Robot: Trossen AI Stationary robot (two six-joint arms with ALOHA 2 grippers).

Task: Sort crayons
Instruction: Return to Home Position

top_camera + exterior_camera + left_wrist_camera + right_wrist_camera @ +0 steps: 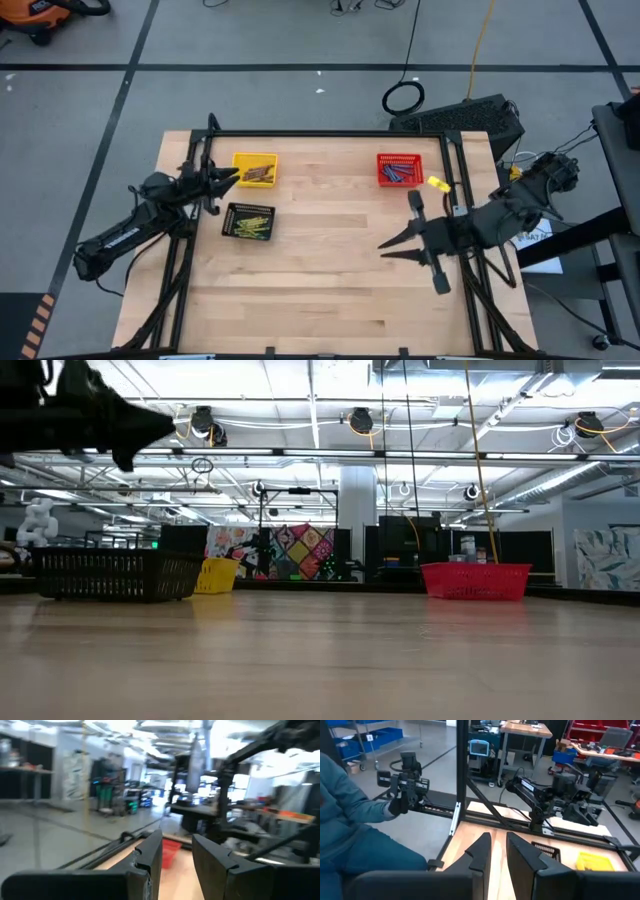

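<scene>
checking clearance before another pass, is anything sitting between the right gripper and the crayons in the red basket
Nothing visible does. In the high view only bare table lies between the right gripper and the red basket holding the blue crayons. The left gripper is moving in the air near the yellow basket.

One pale wooden tabletop (pixel 320 290) carries three small mesh baskets: one yellow basket (pixel 238 160), one black basket (pixel 229 224) and one red basket (pixel 383 160). Each holds one cluster of short thin sticks, three clusters in all: brown crayons (pixel 258 175) in the yellow, yellow-green crayons (pixel 252 222) in the black, blue-grey crayons (pixel 400 174) in the red. The sticks overlap, so the number in each cluster cannot be told. Two dark arms reach over the wood, making two two-fingered hands: the left hand (pixel 233 180) and the right hand (pixel 384 251). One small yellow tag is on the right arm. One person in blue clothing (pixel 350 825) shows beyond the edge.
</scene>
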